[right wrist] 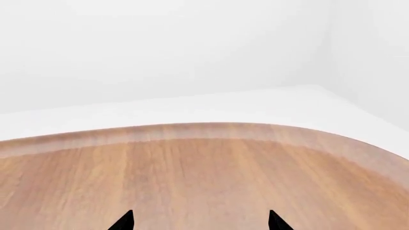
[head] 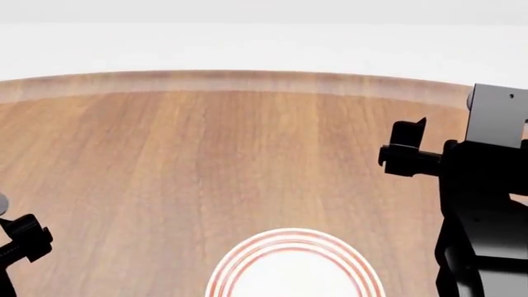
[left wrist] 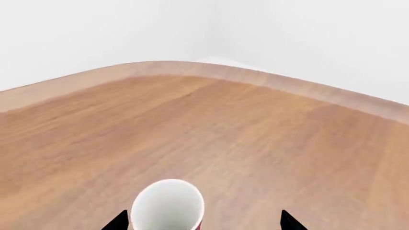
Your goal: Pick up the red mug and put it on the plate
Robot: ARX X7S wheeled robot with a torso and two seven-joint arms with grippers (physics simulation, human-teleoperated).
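- One plate (head: 293, 269), white with red rings, lies at the near edge of the wooden desk (head: 206, 154), cut off by the head view.
- Left end effector (left wrist: 201, 223) hangs wide apart short of the red mug (left wrist: 168, 206), not touching.
- Right end effector (right wrist: 199, 221) hovers spread over bare desk, holding nothing.

Table (head: 206, 154): warm brown wood grain, paler band along the rounded edge. Plate (head: 290, 238): white centre, concentric red rings at the rim. Red mug (left wrist: 168, 206): white inside — only a sliver of red shows at its outer wall. Gripper fingertips (right wrist: 128, 221): black. Walls — plain white.
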